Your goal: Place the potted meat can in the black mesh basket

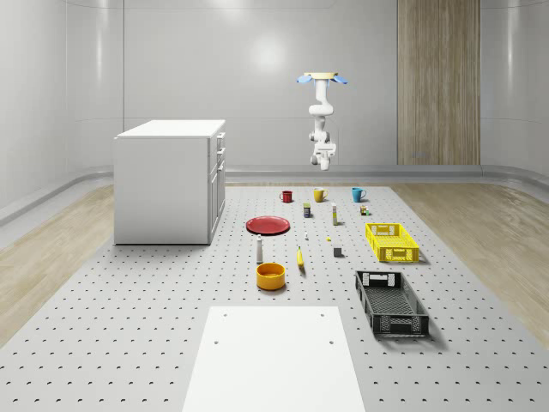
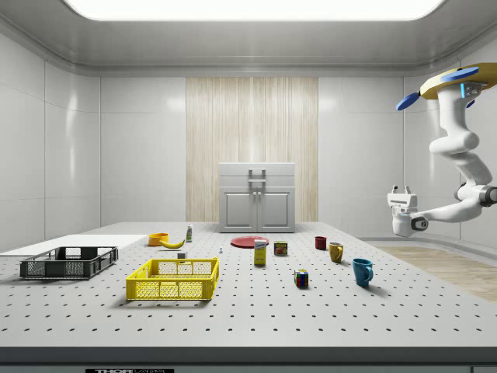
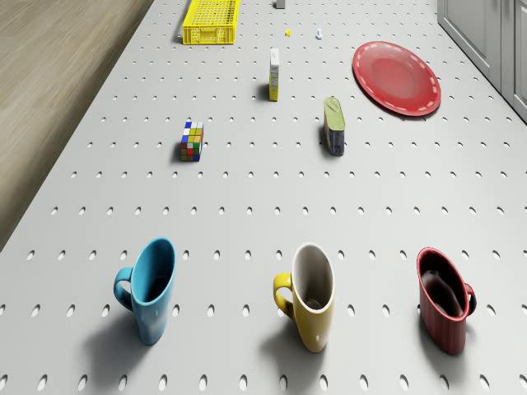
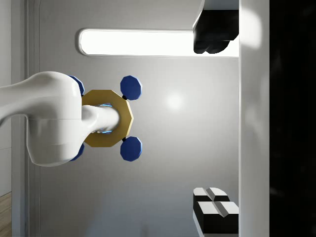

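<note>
From above the whole scene, the drone (image 1: 322, 79) hovers high over the far edge of the grey perforated table (image 1: 129, 326), with its white arm hanging beneath it. The gripper (image 1: 322, 157) is in the air above the row of mugs. The small potted meat can with the blue label (image 1: 307, 209) stands on the table just in front of those mugs. It is well apart from the black mesh basket (image 1: 390, 302), which lies near the table's front at this view's right.

From the side, the drone (image 2: 450, 84) is up near the ceiling at the view's right. The arm bends down and back, so the gripper (image 2: 401, 189) points upward, well above the tabletop. The can (image 2: 280, 248) sits mid-table, and the basket (image 2: 68, 263) is far off at the view's left.

Looking down from the drone, a blue mug (image 3: 152, 288), a yellow mug (image 3: 311, 295) and a red mug (image 3: 445, 300) stand in a line. Beyond them the can (image 3: 333, 125) sits between a colourful puzzle cube (image 3: 192, 141) and a flat red plate (image 3: 395, 78).

Along the wrist, the gripper (image 4: 213, 121) faces the drone's underside (image 4: 106, 118) and the ceiling light. Its fingers (image 4: 215, 210) are spread wide, with nothing between them.
</note>
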You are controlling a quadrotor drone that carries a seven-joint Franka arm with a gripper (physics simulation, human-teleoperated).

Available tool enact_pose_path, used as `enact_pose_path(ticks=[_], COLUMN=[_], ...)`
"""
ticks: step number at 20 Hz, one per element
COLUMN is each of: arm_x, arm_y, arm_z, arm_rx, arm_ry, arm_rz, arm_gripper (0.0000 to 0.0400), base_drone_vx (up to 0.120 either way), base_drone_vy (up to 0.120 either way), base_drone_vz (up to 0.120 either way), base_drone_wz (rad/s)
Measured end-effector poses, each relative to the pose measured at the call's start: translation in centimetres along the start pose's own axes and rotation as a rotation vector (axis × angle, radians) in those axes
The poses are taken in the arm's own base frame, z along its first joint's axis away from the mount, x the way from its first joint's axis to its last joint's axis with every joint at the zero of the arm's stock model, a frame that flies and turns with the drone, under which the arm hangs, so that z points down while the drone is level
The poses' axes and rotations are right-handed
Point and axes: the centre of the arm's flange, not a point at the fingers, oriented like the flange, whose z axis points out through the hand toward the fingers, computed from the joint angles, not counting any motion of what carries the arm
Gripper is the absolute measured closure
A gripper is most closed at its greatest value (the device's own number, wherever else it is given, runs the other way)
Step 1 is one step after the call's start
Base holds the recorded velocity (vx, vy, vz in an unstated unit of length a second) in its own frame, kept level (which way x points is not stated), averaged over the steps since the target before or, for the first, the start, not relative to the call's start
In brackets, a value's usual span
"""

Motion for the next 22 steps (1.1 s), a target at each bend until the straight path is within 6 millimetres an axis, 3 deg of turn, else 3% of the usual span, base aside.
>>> enact_pose_path(ticks=[7,9,22], arm_x=[-0.05,-0.08,-0.44], arm_y=[0.02,0.02,-0.21], arm_z=[-0.01,-0.01,0.0], arm_rx=[0.002,0.002,-0.021], arm_ry=[0.006,0.008,0.044], arm_rz=[0.0,0.0,0.0], arm_gripper=[0.0,0.0,0.0], base_drone_vx=[0.0,0.04,0.12], base_drone_vy=[0.0,-0.12,-0.12], base_drone_vz=[0.0,0.0,0.0], base_drone_wz=[0.0,0.0,0.0])
